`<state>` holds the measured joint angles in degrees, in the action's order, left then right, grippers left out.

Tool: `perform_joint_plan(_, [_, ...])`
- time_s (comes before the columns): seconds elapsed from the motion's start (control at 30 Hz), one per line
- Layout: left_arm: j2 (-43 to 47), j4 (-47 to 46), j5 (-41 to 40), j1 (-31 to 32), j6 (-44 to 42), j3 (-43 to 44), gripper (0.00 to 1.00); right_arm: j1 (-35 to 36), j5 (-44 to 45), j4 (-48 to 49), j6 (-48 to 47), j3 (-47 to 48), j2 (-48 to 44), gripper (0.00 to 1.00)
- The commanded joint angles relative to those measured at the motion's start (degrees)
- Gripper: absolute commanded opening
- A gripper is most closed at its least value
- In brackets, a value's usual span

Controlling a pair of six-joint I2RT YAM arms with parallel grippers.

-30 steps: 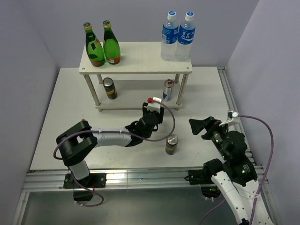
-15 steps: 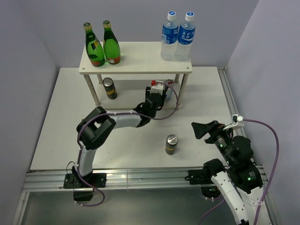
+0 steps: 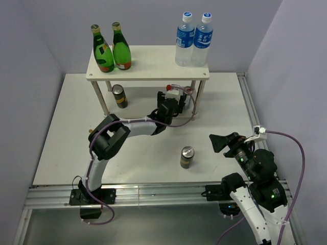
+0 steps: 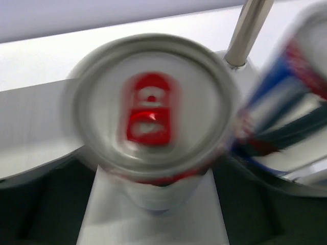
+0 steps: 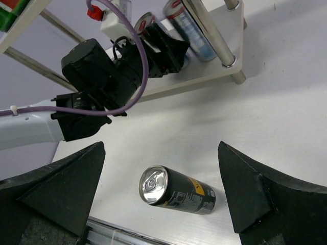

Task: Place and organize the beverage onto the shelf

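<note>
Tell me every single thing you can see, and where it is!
table: one, white, under everything
shelf: one, cream-white, two tiers, at the table's far side
green bottles: two, gold necks, top board, left end
water bottles: two, clear with blue labels, top board, right end
dark cans: two, black; one on the lower tier at left, one standing on the table in front
silver cans: two, red marks, lower tier at right, side by side
left end effector: one, black, at one silver can; grip unclear
right end effector: one, black, open, empty, above the table
</note>
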<state>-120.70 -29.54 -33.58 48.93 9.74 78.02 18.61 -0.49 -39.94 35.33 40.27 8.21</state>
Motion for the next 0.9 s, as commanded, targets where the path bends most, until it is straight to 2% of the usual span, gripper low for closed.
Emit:
perform_joint_plan(0.0, [2.05, -5.7, -0.51, 0.12, 0.9, 0.3, 0.99, 0.29, -0.39, 0.48, 0.0, 1.13, -0.74, 0.98])
perform_joint_plan(0.1, [4.24, -5.79, -1.48, 0.2, 1.07, -2.42, 0.99, 0.29, -0.56, 0.83, 0.26, 0.69, -0.74, 0.98])
perform_joint_plan(0.33, [15.84, -4.92, -3.33, 0.82, 2.3, -12.96, 0.99, 0.29, -0.74, 1.53, 0.53, -0.63, -1.09, 0.98])
perform_joint_plan(0.47, [21.99, -2.99, -6.23, 3.19, 2.74, -18.41, 0.99, 0.29, -0.21, 1.97, 0.62, -1.16, -1.09, 0.98])
perform_joint_plan(0.7, [38.67, 5.18, -9.57, 12.32, 7.91, -28.35, 0.99, 0.29, -0.12, 3.64, 0.7, -2.74, -0.3, 0.98])
perform_joint_plan(0.8, [45.87, 8.52, -8.08, 17.58, 10.03, -33.01, 0.99, 0.29, 0.4, 3.64, 0.44, -2.66, -0.21, 0.98])
perform_joint_plan(0.87, [48.71, 8.54, -3.7, 20.75, 11.09, -36.87, 0.99, 0.29, 0.4, 3.82, 0.35, -2.83, -0.21, 0.98])
